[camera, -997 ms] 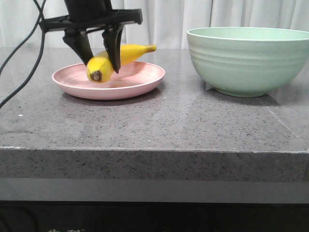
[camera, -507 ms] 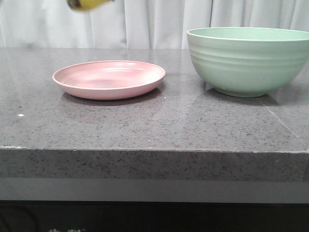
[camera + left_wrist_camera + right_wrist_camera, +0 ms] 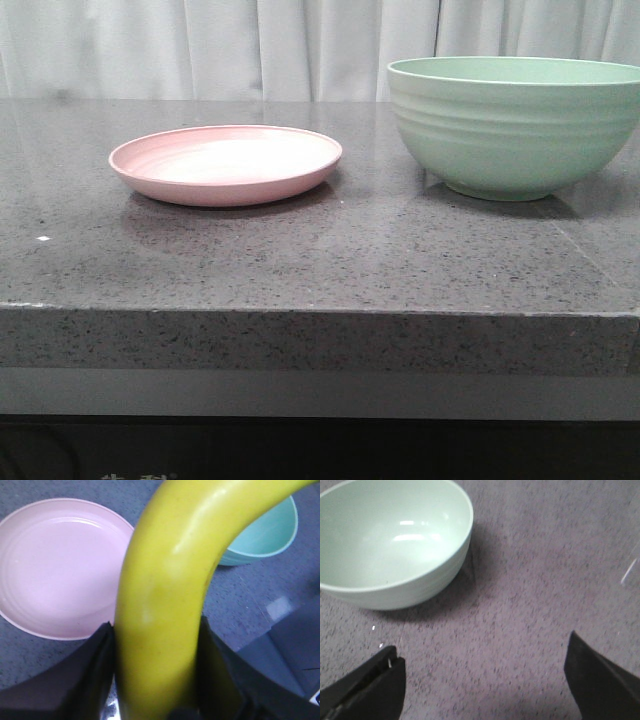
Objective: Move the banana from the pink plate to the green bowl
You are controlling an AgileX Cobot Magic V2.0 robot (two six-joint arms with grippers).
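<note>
— So, where does it stand? The desk [image 3: 300,260] carries the green bowl [image 3: 515,125] and the bare pink plate [image 3: 226,163].
— Carry step, I judge. The left pincer [image 3: 157,680] clamps the banana [image 3: 170,595] high above the plate; the right pincer [image 3: 485,680] gapes, holding nothing, near the bowl.
— Next?
— Swing across over the bowl, lower, then release.

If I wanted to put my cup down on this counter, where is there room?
The front strip of the grey counter, ahead of the pink plate and green bowl, is bare, as is the gap between them. Plate and bowl both sit empty, since the left gripper holds the banana above. Nothing looks crowded.
</note>
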